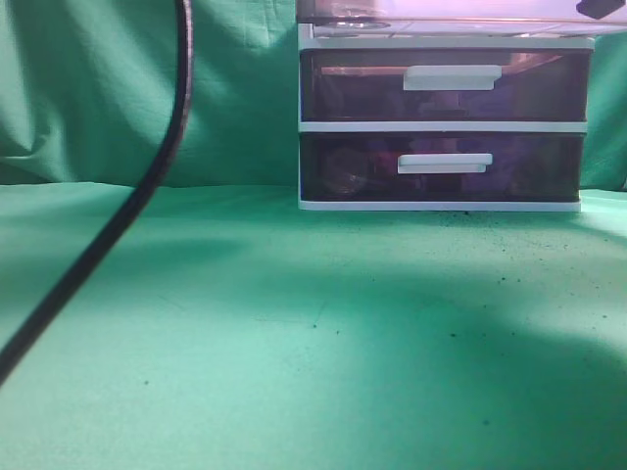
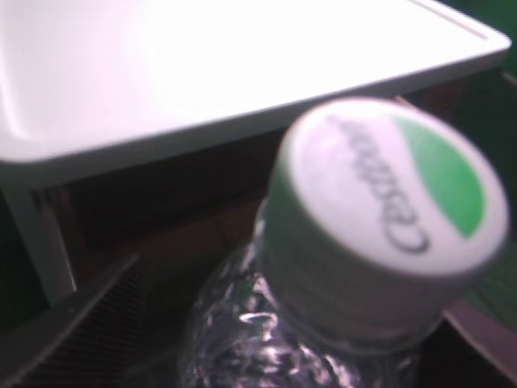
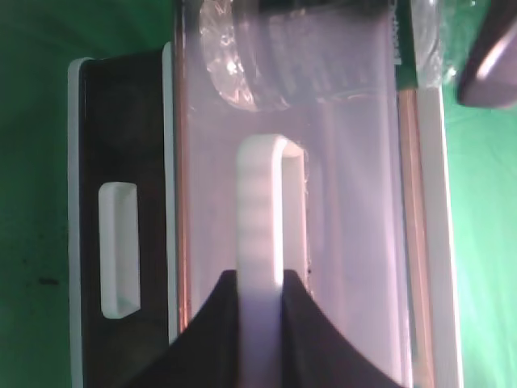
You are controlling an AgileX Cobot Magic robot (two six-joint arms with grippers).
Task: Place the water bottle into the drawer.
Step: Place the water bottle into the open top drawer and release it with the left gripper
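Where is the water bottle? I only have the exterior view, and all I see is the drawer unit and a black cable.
Observer: The left wrist view shows the water bottle close up, with its white-and-green cap just below the cabinet's white top.
Operator: Is the top drawer open?
Observer: Yes. In the right wrist view the top drawer is pulled out past the lower drawer, and the right gripper is shut on its white handle.
Operator: Has the bottle been released?
Observer: I cannot tell. The left gripper's contact with it is out of frame.

Dim, soft; glare perhaps overexposes cabinet top (image 2: 161, 73).
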